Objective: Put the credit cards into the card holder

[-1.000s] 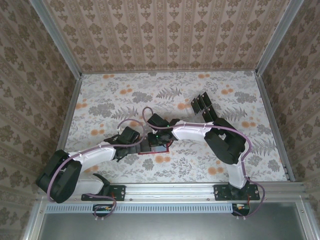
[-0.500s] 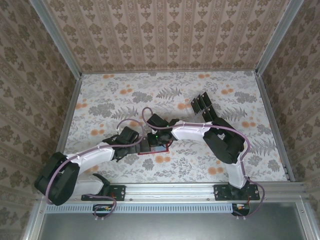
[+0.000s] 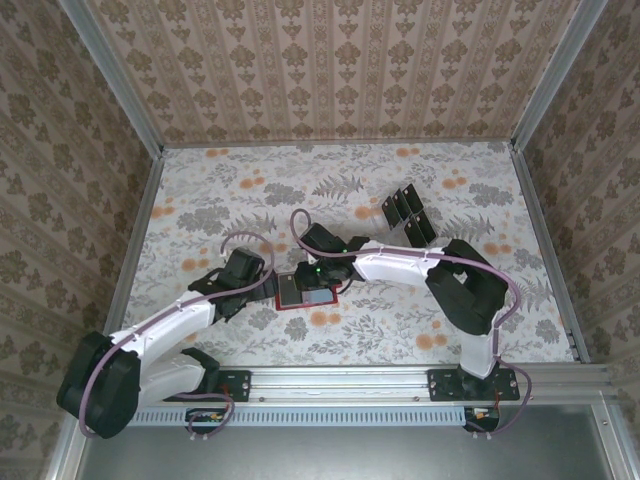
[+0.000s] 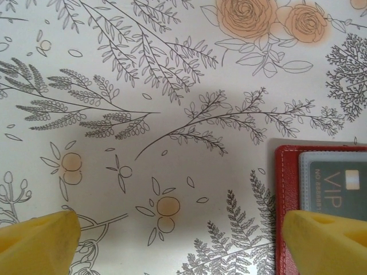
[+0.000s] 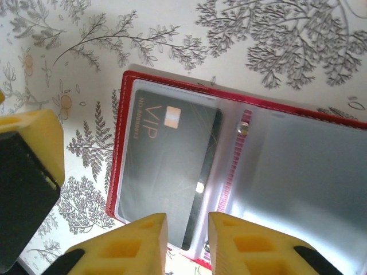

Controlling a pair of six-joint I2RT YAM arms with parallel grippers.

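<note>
Swinging out to the left, the left arm (image 3: 170, 325) now holds its gripper a little higher above the table (image 3: 200, 190) than a second ago, while the right arm (image 3: 400, 265) holds its reach over the middle. The card holder (image 5: 121, 143) lies open and flat near the centre of the table, red rim up, just right of the left gripper (image 4: 183, 240), whose jaws are spread wide with nothing between them. One card (image 5: 166, 166) sits in the holder's left clear sleeve, its near end inside the red rim. The right gripper's jaws are parted by a narrow gap and, as far as I can tell, pinch nothing.

I judge that this is the release after seating a card. Next, the right gripper should lift clear and travel far-right to the remaining credit cards (image 3: 405, 212), fanned well apart from the holder. The holder's hinge and sleeve lips could snag a fingertip. Open table lies on every side, and the walls stand well off.
</note>
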